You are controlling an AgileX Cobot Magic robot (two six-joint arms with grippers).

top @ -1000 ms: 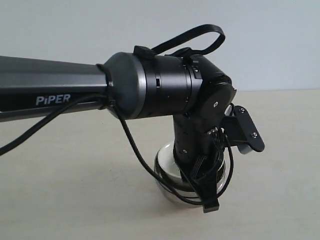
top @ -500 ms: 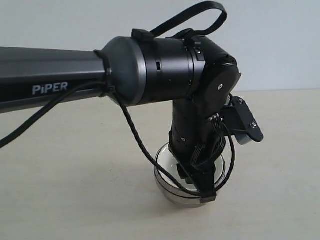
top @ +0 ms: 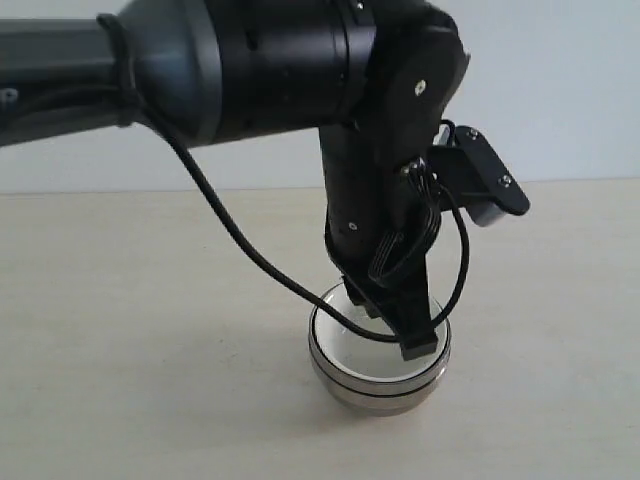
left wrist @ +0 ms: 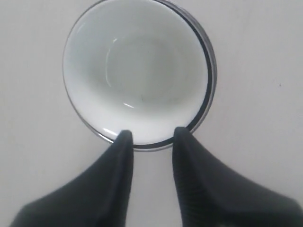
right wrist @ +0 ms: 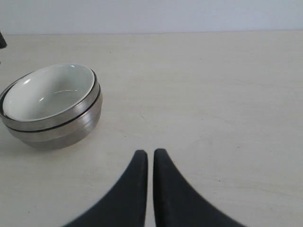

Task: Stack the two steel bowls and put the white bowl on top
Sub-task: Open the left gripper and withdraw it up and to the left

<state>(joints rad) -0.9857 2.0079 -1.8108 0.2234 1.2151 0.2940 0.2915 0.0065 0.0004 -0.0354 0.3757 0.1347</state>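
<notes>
The bench (top: 110,390) is carrying a single stack, and the left arm (top: 270,70) is reaching over that stack from above. The two steel bowls (top: 378,388) are sitting nested one inside the other at the bottom. The white bowl (left wrist: 137,71) is resting upright in the upper steel bowl, its rim just inside the steel rim. The left gripper (left wrist: 154,134) is hanging over one edge of the stack. Its fingers (left wrist: 118,175) are standing apart and clamping nothing, with the tips clear above the rims. The right gripper (right wrist: 150,152) is hovering over the bench well apart from the stack, fingers pressed together and holding nothing.
</notes>
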